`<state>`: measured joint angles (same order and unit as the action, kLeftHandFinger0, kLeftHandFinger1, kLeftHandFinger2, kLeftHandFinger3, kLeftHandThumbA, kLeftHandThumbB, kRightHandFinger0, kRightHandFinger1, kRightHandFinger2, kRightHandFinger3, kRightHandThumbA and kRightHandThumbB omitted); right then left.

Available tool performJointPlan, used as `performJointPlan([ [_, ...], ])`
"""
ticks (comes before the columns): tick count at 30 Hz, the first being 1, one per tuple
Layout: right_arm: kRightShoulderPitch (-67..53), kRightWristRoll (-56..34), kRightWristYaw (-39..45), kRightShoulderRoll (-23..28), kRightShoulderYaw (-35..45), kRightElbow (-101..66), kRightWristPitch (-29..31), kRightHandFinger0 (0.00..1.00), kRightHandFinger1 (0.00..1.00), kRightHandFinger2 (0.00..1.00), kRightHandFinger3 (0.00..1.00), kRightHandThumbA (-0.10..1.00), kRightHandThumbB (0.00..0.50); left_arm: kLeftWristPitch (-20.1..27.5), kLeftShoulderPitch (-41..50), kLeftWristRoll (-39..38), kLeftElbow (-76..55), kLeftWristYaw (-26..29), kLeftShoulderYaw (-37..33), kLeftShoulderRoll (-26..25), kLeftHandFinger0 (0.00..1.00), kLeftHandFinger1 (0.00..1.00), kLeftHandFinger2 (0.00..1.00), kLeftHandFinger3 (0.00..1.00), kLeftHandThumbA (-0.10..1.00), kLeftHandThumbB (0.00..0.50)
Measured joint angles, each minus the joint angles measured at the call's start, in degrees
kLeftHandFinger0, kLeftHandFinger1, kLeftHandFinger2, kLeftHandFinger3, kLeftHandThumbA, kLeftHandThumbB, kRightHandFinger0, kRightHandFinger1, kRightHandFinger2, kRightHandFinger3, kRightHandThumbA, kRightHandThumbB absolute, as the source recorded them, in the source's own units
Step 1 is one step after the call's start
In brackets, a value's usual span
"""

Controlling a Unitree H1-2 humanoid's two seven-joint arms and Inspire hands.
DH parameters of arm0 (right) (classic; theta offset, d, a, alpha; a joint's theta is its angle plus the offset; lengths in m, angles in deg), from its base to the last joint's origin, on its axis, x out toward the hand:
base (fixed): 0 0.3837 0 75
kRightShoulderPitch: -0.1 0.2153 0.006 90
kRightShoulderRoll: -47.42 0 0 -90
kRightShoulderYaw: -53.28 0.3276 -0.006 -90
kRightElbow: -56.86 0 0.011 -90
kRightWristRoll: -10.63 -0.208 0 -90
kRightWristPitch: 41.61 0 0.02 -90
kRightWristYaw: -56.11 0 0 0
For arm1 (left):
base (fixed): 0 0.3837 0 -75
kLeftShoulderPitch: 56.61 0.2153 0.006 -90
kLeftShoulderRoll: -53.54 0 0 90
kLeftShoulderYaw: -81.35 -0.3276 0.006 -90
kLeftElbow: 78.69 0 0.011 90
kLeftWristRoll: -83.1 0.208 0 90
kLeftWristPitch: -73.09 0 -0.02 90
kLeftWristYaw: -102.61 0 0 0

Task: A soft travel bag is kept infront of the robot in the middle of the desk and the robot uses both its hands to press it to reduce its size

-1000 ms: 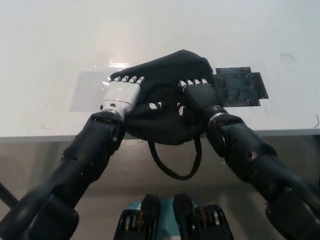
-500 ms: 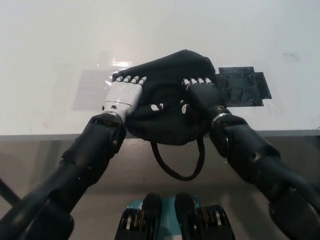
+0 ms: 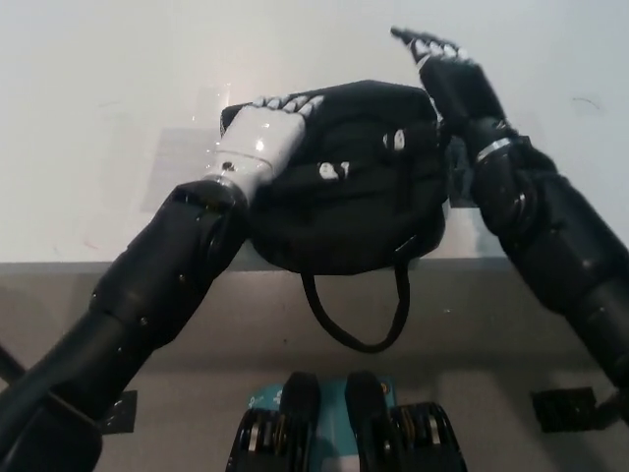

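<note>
Single view, head-mounted camera, looking steeply down and forward over the near edge of the white desk (image 3: 118,59). Close range: the black travel bag (image 3: 344,187) sits at centre frame, the left hand (image 3: 260,138) and right hand (image 3: 452,79) entering from the lower corners. The floor strip below the desk edge fills roughly the bottom two fifths. No second view shares the scene.

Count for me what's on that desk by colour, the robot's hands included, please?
Black: 2, the travel bag and the right hand.
White: 1, the left hand.
Total: 3.
</note>
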<state>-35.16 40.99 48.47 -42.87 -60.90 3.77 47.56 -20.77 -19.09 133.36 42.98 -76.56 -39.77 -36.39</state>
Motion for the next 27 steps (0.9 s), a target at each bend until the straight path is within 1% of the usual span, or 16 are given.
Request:
performJointPlan([
  [2,-1.0,-0.8,1.4,0.7,1.7,-4.6,-1.2,1.00,1.00,1.00,1.00,1.00,0.198,-0.1,0.0,-0.3,-3.2,-1.2,0.8,-0.3,1.00,1.00,1.00,1.00,1.00,0.257],
  [3,-1.4,-1.1,1.9,1.0,2.4,-6.5,-1.7,1.00,1.00,1.00,1.00,1.00,0.195,-0.1,0.0,-0.4,-4.3,-1.7,1.1,-0.4,1.00,1.00,1.00,1.00,1.00,0.241],
  [4,-1.8,-1.5,2.5,1.2,3.1,-8.3,-2.3,1.00,1.00,1.00,1.00,1.00,0.201,-0.2,0.0,-0.5,-5.7,-2.2,1.5,-0.6,1.00,1.00,1.00,1.00,1.00,0.244],
  [5,-2.3,-2.1,3.2,1.5,4.1,-10.7,-2.9,1.00,1.00,1.00,1.00,1.00,0.185,-0.2,0.0,-0.7,-7.4,-2.8,2.0,-0.8,1.00,1.00,1.00,1.00,1.00,0.236],
  [9,-3.6,-4.1,5.8,3.0,7.4,-18.8,-5.6,1.00,1.00,1.00,1.00,1.00,0.208,-0.3,0.0,-1.4,-13.5,-4.9,4.2,-1.9,1.00,1.00,1.00,1.00,1.00,0.253],
  [11,-4.1,-5.5,7.3,3.9,9.4,-23.4,-7.3,1.00,1.00,1.00,1.00,1.00,0.243,-0.4,0.0,-1.7,-17.2,-6.2,5.5,-2.8,1.00,1.00,1.00,1.00,1.00,0.253],
  [12,-4.3,-6.1,7.8,4.3,10.3,-25.2,-7.8,1.00,1.00,1.00,1.00,1.00,0.257,-0.5,0.0,-1.9,-18.8,-6.7,6.1,-3.1,1.00,1.00,1.00,1.00,1.00,0.249],
  [15,-4.9,-8.1,9.9,5.9,13.3,-31.9,-10.0,1.00,1.00,1.00,1.00,1.00,0.250,-0.8,0.0,-2.2,-25.4,-8.5,7.9,-4.9,1.00,1.00,1.00,1.00,1.00,0.236],
  [18,-6.4,-10.1,11.8,7.5,15.9,-38.4,-11.9,1.00,1.00,1.00,1.00,1.00,0.292,-1.0,0.4,-2.6,-32.0,-10.1,9.9,-6.8,1.00,1.00,1.00,1.00,1.00,0.232],
  [19,-7.0,-10.7,12.4,8.0,16.6,-40.3,-12.6,1.00,1.00,1.00,1.00,1.00,0.293,-1.0,0.7,-2.8,-33.9,-10.7,10.3,-7.3,1.00,1.00,1.00,1.00,1.00,0.241],
  [20,-7.6,-11.6,13.1,8.5,17.5,-42.6,-13.4,1.00,1.00,1.00,1.00,1.00,0.280,-1.0,1.2,-2.9,-36.1,-11.2,10.9,-7.9,1.00,1.00,1.00,1.00,1.00,0.243],
  [21,-8.4,-12.5,13.8,9.1,18.4,-44.8,-14.2,1.00,1.00,1.00,1.00,1.00,0.249,-1.1,1.7,-3.1,-37.9,-11.8,11.4,-8.4,1.00,1.00,1.00,1.00,1.00,0.241],
  [24,-11.1,-15.8,15.7,10.7,21.8,-51.7,-16.4,1.00,1.00,1.00,1.00,1.00,0.215,-1.2,3.9,-3.9,-44.5,-13.7,13.4,-9.7,1.00,1.00,1.00,1.00,1.00,0.226],
  [25,-11.9,-16.6,16.1,11.1,22.6,-53.2,-16.9,1.00,1.00,1.00,1.00,1.00,0.214,-1.3,4.7,-4.3,-46.3,-14.1,13.9,-10.0,1.00,1.00,1.00,1.00,1.00,0.228],
  [26,-13.0,-17.6,16.3,11.4,23.6,-55.6,-17.3,1.00,1.00,1.00,1.00,1.00,0.228,-1.5,6.0,-5.0,-48.9,-14.5,14.9,-10.0,1.00,1.00,1.00,1.00,1.00,0.230],
  [27,-13.6,-17.9,16.4,11.5,24.1,-56.8,-17.4,1.00,1.00,1.00,1.00,1.00,0.258,-1.6,6.5,-5.3,-49.8,-14.7,15.3,-10.0,1.00,1.00,1.00,1.00,1.00,0.258],
])
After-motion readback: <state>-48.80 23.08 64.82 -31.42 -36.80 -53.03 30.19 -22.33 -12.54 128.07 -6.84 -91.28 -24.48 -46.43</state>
